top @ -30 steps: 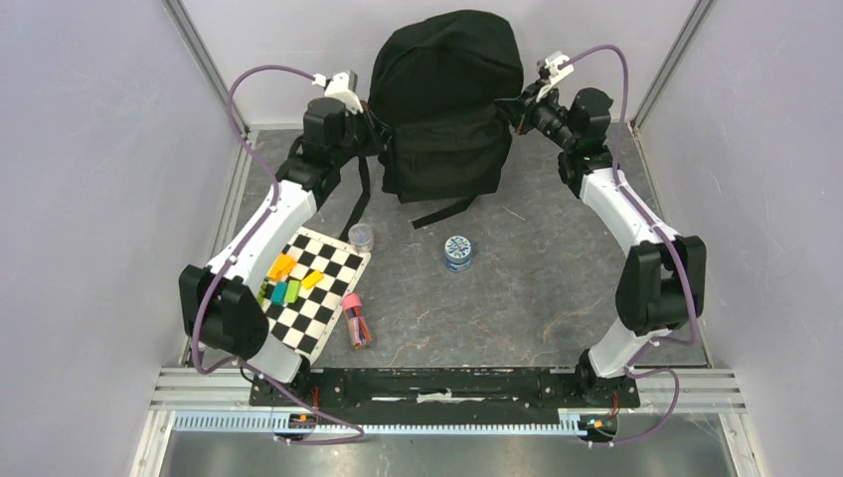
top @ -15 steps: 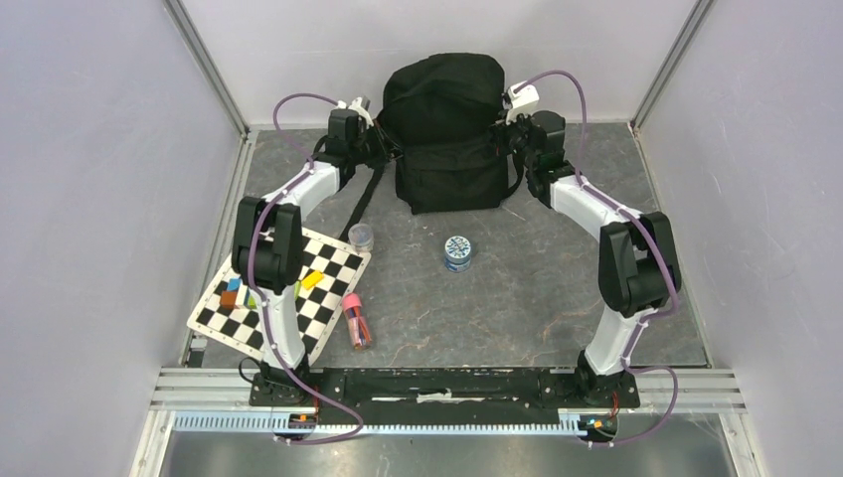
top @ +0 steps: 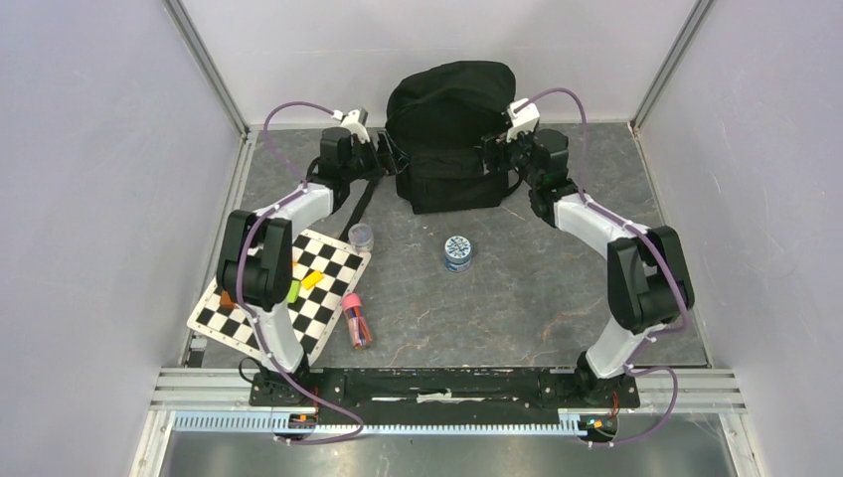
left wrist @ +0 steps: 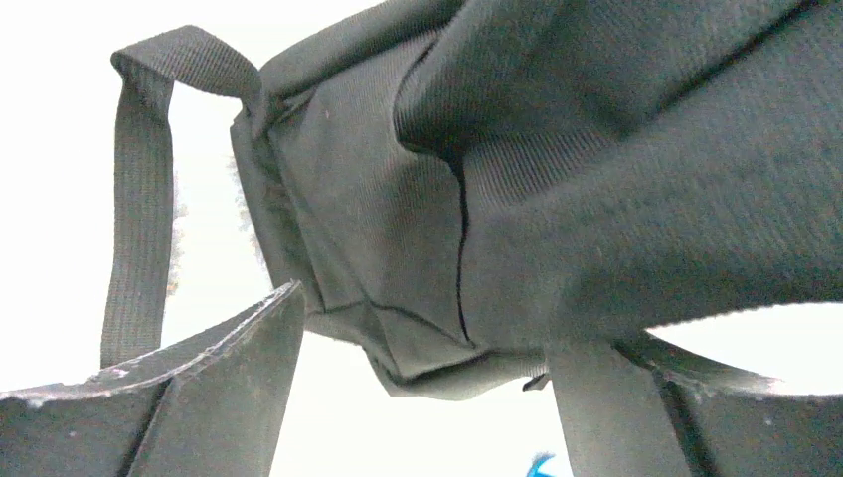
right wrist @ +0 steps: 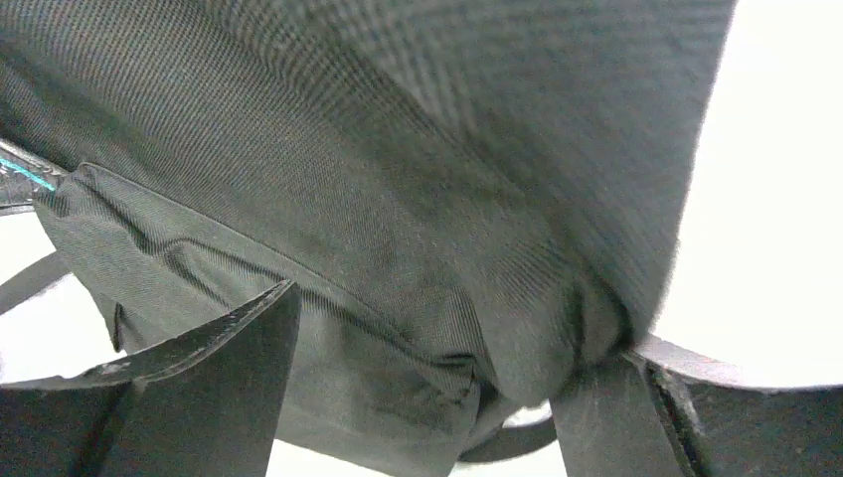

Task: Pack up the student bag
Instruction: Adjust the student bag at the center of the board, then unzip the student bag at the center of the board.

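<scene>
The student bag (top: 450, 119), a big black fabric backpack, stands at the back middle of the table, front pocket facing me. My left gripper (top: 386, 155) is at its left side and is open; in the left wrist view the left gripper (left wrist: 427, 328) has the bag's lower corner (left wrist: 418, 248) just beyond its tips, with a strap loop (left wrist: 139, 199) hanging to the left. My right gripper (top: 496, 149) is at the bag's right side, also open; in the right wrist view the right gripper (right wrist: 452, 328) has bag fabric (right wrist: 398, 199) bulging between its spread fingers.
A checkered mat (top: 333, 301) with several coloured blocks (top: 311, 279) lies front left under the left arm. Beside it are a small clear jar (top: 361, 237) and a pink pen pouch (top: 356, 319). A blue-and-white round tin (top: 458, 251) sits mid-table. A bag strap (top: 364, 197) trails forward.
The bag has come down. Both arms followed it, and both grippers, earlier shut on its sides, now stand open.
</scene>
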You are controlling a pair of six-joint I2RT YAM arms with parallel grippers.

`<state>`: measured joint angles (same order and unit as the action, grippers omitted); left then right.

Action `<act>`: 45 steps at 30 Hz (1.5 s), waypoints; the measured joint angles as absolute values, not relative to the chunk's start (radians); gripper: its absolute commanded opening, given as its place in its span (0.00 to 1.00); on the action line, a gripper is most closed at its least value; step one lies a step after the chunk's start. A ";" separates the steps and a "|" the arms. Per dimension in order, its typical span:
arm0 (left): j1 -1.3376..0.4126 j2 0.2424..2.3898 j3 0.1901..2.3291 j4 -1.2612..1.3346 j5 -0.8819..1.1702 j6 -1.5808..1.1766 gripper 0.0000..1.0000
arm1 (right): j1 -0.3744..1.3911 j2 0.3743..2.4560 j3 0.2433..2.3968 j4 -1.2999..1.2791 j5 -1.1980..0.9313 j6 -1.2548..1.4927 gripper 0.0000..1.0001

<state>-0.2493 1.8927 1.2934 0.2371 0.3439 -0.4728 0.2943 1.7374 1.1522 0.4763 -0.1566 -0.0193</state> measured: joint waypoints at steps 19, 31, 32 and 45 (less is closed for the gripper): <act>-0.335 1.538 0.958 0.376 0.288 -0.401 1.00 | 0.331 1.306 0.717 0.518 -0.150 0.131 0.86; -0.366 1.617 0.974 0.400 0.189 -0.439 0.74 | 0.619 1.661 0.819 0.705 -0.076 0.269 0.75; -0.366 1.630 0.978 0.400 0.187 -0.441 0.74 | 0.628 1.694 0.846 0.711 -0.062 0.273 0.74; -0.380 1.751 1.068 0.422 0.181 -0.441 0.67 | 0.641 1.927 1.074 0.710 0.104 0.295 0.63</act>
